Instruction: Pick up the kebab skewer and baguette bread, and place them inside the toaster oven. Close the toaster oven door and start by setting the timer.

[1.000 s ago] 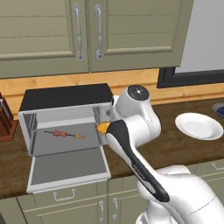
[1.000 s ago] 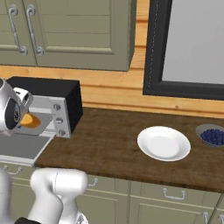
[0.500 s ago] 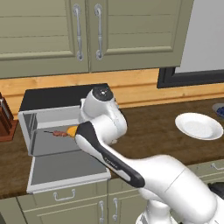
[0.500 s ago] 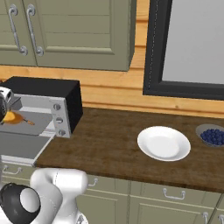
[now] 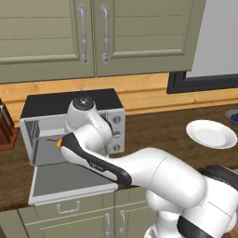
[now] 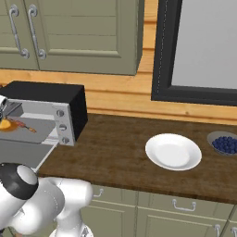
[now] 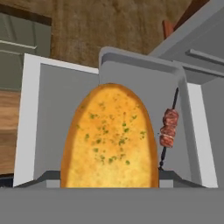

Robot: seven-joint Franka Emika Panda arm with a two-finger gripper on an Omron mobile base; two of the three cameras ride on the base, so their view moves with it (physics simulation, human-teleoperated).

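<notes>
The gripper (image 5: 59, 143) reaches into the open toaster oven (image 5: 74, 125), its jaws closed on the baguette (image 7: 109, 138) (golden, flecked with green). The kebab skewer (image 7: 169, 128) lies inside just beside the bread, above the dropped-down door (image 5: 69, 183).

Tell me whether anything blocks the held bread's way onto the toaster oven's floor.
Nothing visible does. The stubby golden-orange baguette bread sits in the hand at the boxy silver toaster oven, whose drop-down door lies open. The thin kebab skewer lies beside the bread, off its path.
</notes>
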